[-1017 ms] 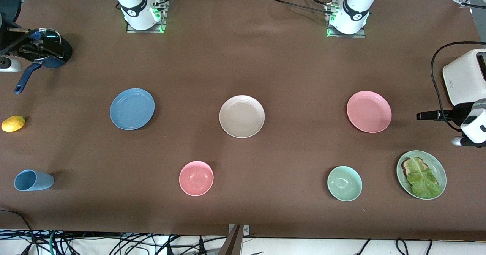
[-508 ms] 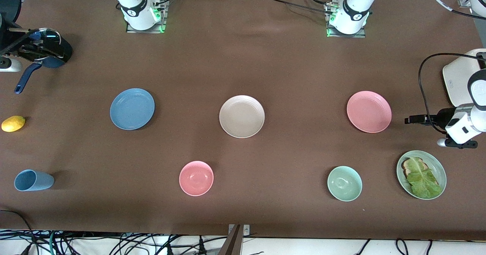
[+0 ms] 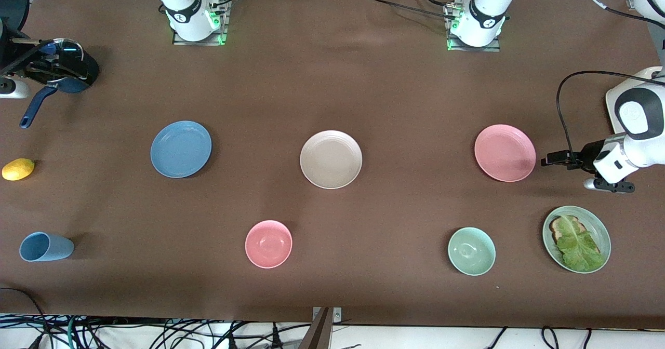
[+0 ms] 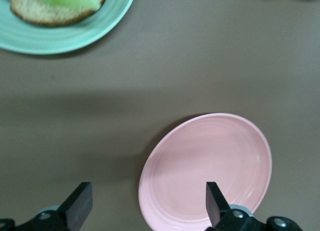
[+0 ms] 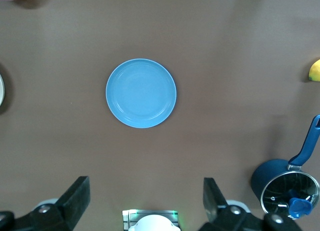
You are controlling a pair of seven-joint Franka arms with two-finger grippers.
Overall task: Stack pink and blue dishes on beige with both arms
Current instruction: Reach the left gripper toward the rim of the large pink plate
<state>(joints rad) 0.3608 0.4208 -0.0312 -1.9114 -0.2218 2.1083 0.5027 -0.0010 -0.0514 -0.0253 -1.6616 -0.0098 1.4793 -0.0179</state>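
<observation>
overhead, no readable writing, left gripper (image 3: pixel 545 161) wide open, empty, over table (image 3: pixel 332 89) just beside pink plate (image 3: pixel 505 152), right gripper (image 5: pixel 145 201) wide open, empty, above blue plate (image 3: pixel 181 148), beige plate (image 3: pixel 331 159) between both plates

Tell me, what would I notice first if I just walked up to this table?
Three big plates sit in a row across the middle of the brown table: a blue plate toward the right arm's end, a beige plate in the centre, a pink plate toward the left arm's end. The open left gripper hovers right beside the pink plate. The right gripper is open high above the blue plate.
</observation>
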